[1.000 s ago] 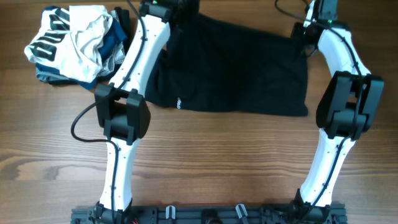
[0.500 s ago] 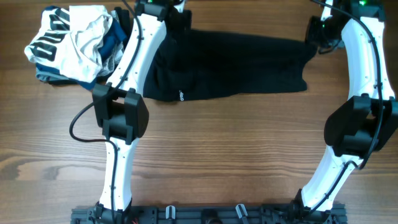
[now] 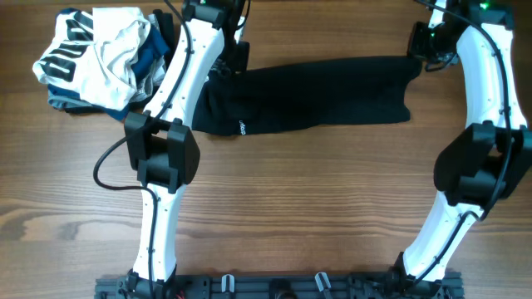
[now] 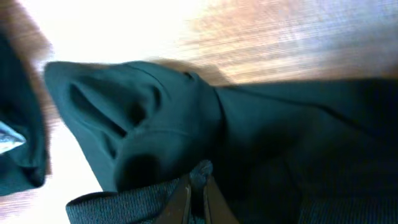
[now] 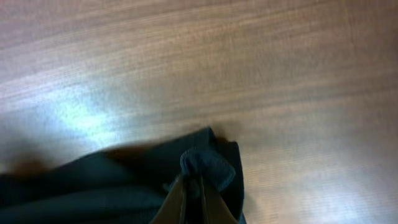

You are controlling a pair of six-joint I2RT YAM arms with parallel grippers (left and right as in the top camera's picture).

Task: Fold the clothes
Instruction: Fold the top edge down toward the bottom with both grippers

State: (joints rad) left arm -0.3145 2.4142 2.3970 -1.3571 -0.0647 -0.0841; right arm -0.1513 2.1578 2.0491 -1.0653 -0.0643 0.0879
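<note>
Drawn in since a second ago from a broad spread to a long narrow band, with the black garment [image 3: 316,95] held up off the wooden table [image 3: 316,216] along its far edge to the right of the clothes pile [image 3: 96,58]. Pinching a bunched, ribbed edge at the end nearest the clothes pile with the left gripper [image 4: 196,186], tips pressed together on the cloth. Pinching a small puckered corner at the end farthest from the clothes pile with the right gripper [image 5: 191,183], tips likewise closed on fabric, bare wood beyond
</note>
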